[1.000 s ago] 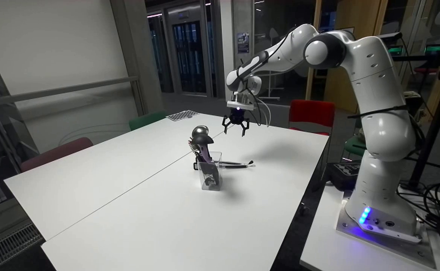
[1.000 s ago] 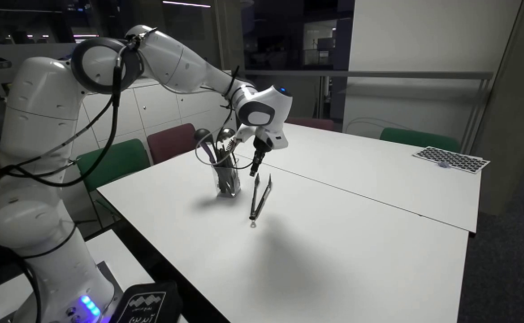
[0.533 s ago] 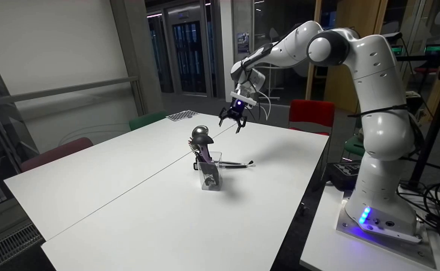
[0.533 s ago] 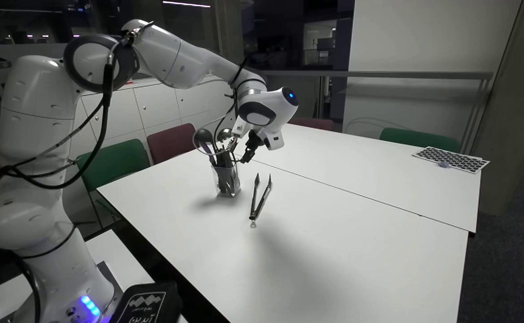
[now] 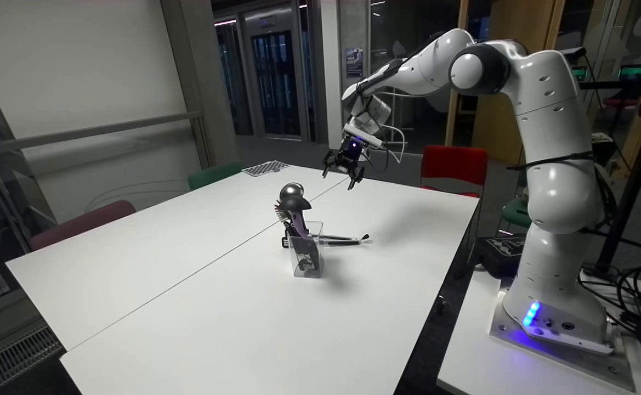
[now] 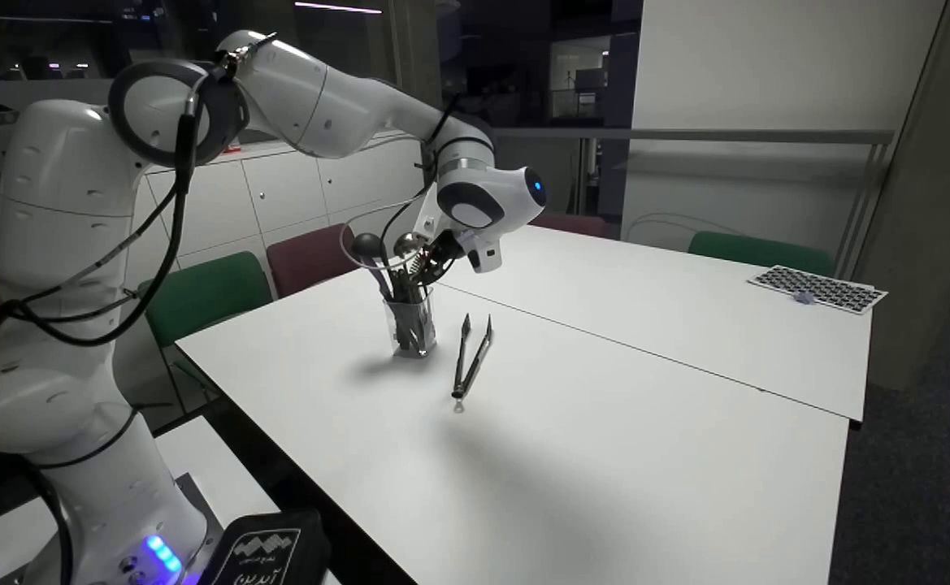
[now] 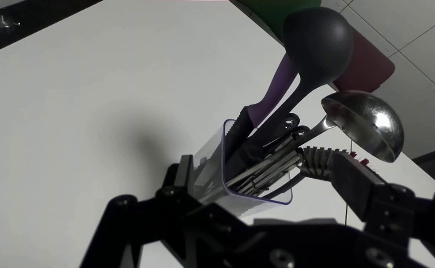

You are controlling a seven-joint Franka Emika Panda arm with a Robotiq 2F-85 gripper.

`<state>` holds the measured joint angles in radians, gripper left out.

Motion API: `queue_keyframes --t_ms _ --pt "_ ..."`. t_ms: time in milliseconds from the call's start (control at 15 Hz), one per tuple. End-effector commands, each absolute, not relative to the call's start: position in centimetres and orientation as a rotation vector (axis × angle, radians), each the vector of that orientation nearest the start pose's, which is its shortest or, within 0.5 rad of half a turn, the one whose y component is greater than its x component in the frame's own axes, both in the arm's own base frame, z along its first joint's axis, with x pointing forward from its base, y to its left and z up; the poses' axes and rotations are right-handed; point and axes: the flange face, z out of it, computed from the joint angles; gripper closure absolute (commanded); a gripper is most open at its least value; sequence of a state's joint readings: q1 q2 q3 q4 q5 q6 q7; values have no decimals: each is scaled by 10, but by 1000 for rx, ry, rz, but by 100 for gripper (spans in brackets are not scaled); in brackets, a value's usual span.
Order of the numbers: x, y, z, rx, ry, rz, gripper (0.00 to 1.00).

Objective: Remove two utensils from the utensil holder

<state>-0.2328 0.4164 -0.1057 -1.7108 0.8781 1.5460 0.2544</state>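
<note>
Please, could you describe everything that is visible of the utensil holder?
The utensil holder is a boxy, open container that looks like clear plastic, with rounded corners and a purplish rim. It stands upright on the white table, beside but apart from the tongs. Several utensils lean inside, rising above the rim; their lower parts show through it. In an exterior view, the end effector is apart from it.

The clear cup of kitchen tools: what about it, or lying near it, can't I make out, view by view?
Cup, wrist view: lower end partly covered by the fingers.
Brush-like tool, wrist view: partly behind the fingers.
Purple handle, wrist view: upper end hidden behind the dark ladle.
Tongs, in an exterior view: partly hidden behind the cup.
Tools in the cup, all views: overlapped too much to count.
</note>
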Motion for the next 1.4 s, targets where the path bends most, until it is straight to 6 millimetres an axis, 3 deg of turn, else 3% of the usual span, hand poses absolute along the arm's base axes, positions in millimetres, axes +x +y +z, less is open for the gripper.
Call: queue_keyframes --t_ms 0,400,600,1000,1333 --pt "603 -117 350 -2037 920 611 0" --pt "603 -117 350 -2036 919 611 0" --pt "614 -116 352 -2071 926 417 0" --pt "643 -102 397 -2169 1097 34 0" --pt "658 -78 421 -2187 974 -121 0"
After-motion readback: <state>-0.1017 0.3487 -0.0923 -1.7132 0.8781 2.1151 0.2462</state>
